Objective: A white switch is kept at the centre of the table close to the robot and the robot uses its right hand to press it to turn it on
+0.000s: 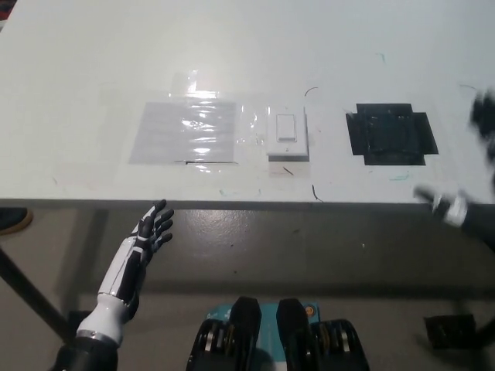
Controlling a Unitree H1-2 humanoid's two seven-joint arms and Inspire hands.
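Note:
A white wall-type switch [286, 133] lies flat on the white table [247, 54], near the front edge at the centre. My black right hand [481, 120] is a blurred shape at the picture's right edge, over the table and well to the right of the switch; the thumb [455, 209] shows lower down near the table's front edge. Whether it is open or shut is lost in the blur. My white left hand [153, 228] rests below the table's front edge at the lower left, fingers spread, holding nothing.
A clear plastic sheet [184, 131] is taped flat to the table left of the switch. A black square patch [391, 134] lies to the right of the switch, between it and my right hand. The grey floor [309, 247] shows under the table edge.

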